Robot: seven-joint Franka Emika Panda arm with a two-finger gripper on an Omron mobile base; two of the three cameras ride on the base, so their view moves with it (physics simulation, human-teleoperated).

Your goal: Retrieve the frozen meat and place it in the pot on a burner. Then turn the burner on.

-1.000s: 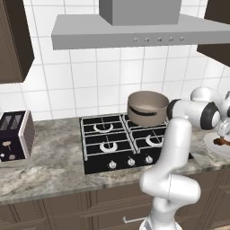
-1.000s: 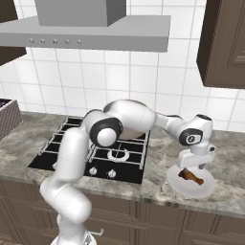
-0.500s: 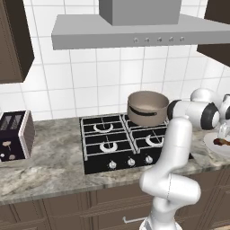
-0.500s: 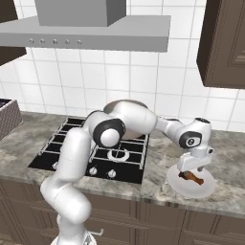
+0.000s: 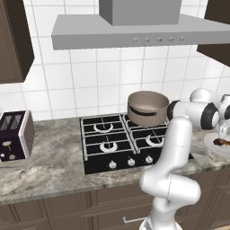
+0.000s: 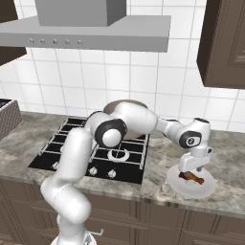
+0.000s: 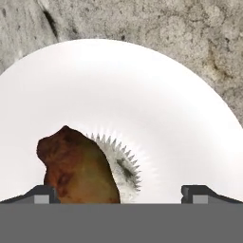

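The frozen meat point(image 7: 78, 171), a reddish-brown lump, lies on a flat white plate point(image 7: 142, 95) on the granite counter right of the cooktop. My gripper point(image 7: 122, 194) hangs open just over the plate, and the meat sits between the fingertips, close to the left one. From the right base view the gripper point(image 6: 191, 171) points down right above the meat point(image 6: 192, 177) on the plate point(image 6: 203, 190). The tan-brown pot point(image 5: 147, 108) stands on the rear right burner of the black cooktop point(image 5: 103, 146). In the left base view the meat point(image 5: 222, 142) is at the right edge.
Silver knobs point(image 5: 130, 161) line the front of the cooktop. A toaster point(image 5: 15, 134) stands on the counter at far left. The range hood point(image 5: 134, 31) hangs overhead, with dark wall cabinets point(image 6: 222, 43) beside it. My arm reaches across the cooktop's right side.
The hand has sunk a little closer to the plate and the meat. The meat, plate and pot have stayed where they were.
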